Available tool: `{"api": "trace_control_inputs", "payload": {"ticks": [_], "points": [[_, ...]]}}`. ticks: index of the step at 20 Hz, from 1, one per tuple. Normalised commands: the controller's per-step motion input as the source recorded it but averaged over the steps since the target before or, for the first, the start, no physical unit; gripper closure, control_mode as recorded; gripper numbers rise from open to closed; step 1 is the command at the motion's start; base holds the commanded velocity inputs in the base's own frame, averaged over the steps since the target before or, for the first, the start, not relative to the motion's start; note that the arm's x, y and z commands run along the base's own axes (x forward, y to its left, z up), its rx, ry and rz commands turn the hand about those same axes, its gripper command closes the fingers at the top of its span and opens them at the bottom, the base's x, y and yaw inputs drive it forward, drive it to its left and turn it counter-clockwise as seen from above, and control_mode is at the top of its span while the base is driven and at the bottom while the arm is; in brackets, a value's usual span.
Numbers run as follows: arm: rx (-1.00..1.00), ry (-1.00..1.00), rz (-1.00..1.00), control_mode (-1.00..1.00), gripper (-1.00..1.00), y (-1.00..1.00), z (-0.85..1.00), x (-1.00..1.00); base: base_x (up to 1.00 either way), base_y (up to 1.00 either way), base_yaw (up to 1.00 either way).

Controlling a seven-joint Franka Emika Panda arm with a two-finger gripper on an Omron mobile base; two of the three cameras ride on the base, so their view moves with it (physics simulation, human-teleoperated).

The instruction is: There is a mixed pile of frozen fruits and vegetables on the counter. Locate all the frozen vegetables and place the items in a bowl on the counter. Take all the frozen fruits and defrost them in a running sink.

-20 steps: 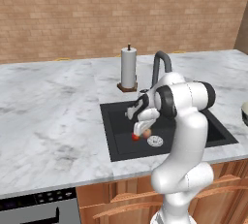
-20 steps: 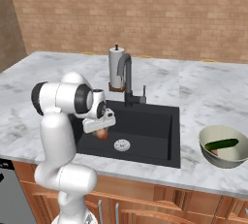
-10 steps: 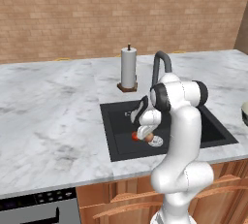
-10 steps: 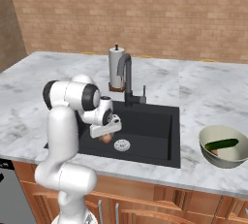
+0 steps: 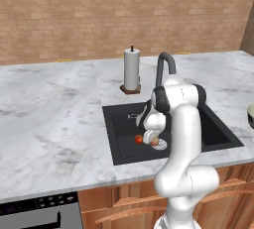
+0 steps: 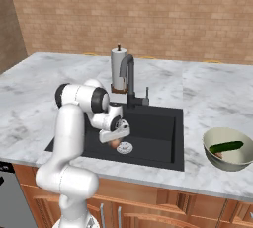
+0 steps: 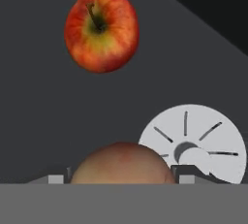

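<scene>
1. Claw point(image 7: 121, 177) clamped on the peach point(image 7: 121, 162), low in the sink point(image 5: 124, 146) beside its drain point(image 7: 193, 143).
2. Peach: round, probably hard and slick (frozen); grip across its middle.
3. Apple point(image 7: 101, 30) lies on the basin floor nearby.

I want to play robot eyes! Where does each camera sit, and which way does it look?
Left base view: behind the arm's left, looking forward and down at the sink; the white arm rises at lower right.
Right base view: behind its right, same sink, plus the bowl; arm at lower left.
Hand view: on the hand, looking down at the sink floor, with the apple, drain and peach between the tool tips.
Both base views share the faucet and the paper towel.
</scene>
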Motion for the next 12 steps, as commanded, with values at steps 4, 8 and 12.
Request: {"api": "trace_control_inputs", "payload": {"ticks": [4,8,12], "points": [[-0.02,-0.04,0.0,-1.0,1.0,-0.11,-0.24,0.29,0.0,0.0,0.0],[-0.01,-0.04,0.0,-1.0,1.0,-0.09,-0.24,0.26,0.0,0.0,0.0],[0.0,-0.04,0.0,-1.0,-1.0,0.03,-0.15,0.15,0.0,0.0,0.0]]}}
